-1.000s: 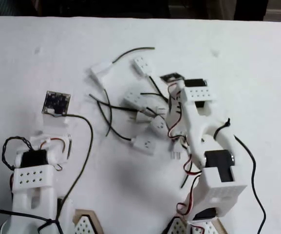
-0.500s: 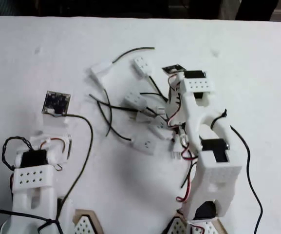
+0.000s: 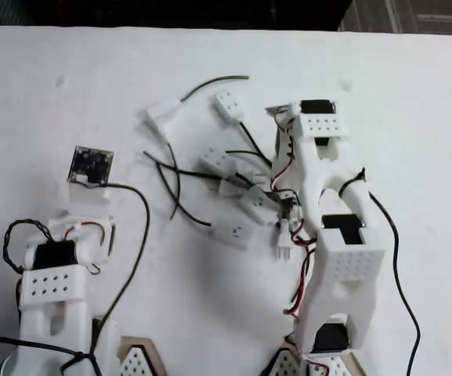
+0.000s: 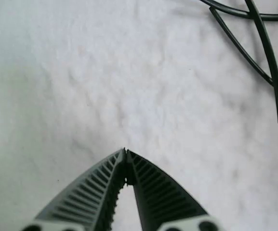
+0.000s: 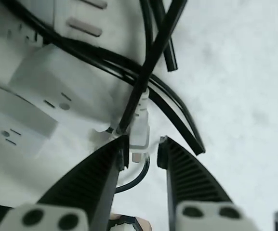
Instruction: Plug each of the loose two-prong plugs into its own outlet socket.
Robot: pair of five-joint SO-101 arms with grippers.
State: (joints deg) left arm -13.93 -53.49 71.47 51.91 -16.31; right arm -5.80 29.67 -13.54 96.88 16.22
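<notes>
Left arm: no shift over the last second; it sits at the near edge of the table (image 3: 414,94).
Left gripper (image 4: 125,159): fingers closed tip to tip, holding nothing, over bare table, with black cords (image 4: 264,57) farther out.
Right arm: over the last second it has stretched away from its base and leaned in over the pile of sockets (image 3: 232,232).
Right gripper (image 5: 142,143): fingers parted, one on each side of a small white plug (image 5: 139,126); not closed on it.
Meaning: this looks like the approach to a pick-up, with the grasp itself still to come.
Plug place: on the table between the right fingertips, just beside two socket blocks (image 5: 57,91) and under crossing cords.
Plug axis: its length runs roughly along the gap between the fingers.
Plug heading: the cord end points away from the gripper. The prong end seems to face back toward the wrist, though the prongs are hard to make out.
Sockets: the two faces in the right wrist view show open slots.
</notes>
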